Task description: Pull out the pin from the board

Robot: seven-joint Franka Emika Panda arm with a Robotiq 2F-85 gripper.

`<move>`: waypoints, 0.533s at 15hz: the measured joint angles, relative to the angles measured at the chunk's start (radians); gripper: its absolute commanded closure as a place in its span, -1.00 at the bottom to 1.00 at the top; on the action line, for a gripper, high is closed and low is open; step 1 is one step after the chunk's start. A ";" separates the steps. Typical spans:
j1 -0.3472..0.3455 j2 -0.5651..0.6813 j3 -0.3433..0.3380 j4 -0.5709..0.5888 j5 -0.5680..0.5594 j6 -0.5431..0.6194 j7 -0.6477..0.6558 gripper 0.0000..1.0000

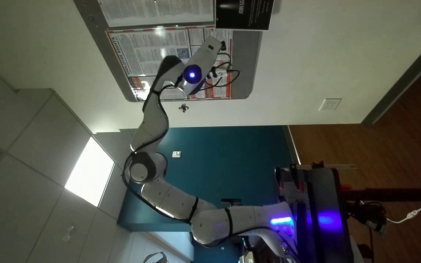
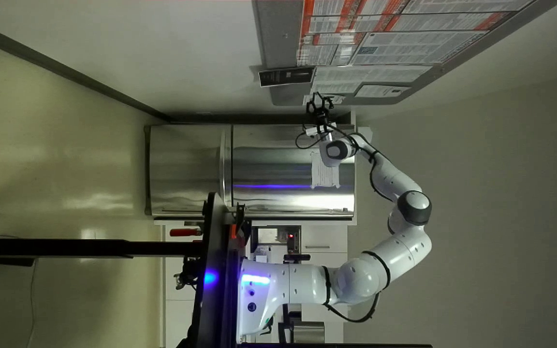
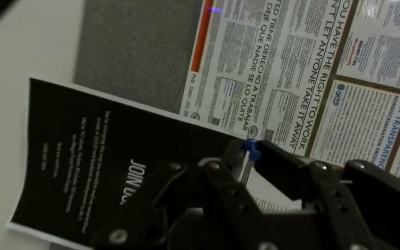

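- We see the pushpin [image 3: 252, 151] slant in the wrist view, long axis steep, knob lowest, tip hidden.
- It is blue, waisted.
- It shows at a corner of the black flyer [image 3: 92, 149], against the board [image 3: 134, 45].
- The gripper [image 3: 250, 146] stands nearly closed around it; whether it grips, we cannot tell.

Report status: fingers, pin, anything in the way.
Fingers flanking the blue pin, firm grip unconfirmed. Pin is off the board. Black flyer on board behind pin; not in the way.
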 measured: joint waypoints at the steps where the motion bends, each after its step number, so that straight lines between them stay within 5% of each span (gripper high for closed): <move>1: -0.003 -0.037 -0.018 -0.032 -0.077 0.000 0.029 0.91; 8: -0.004 -0.250 -0.156 -0.187 -0.701 -0.068 0.225 0.91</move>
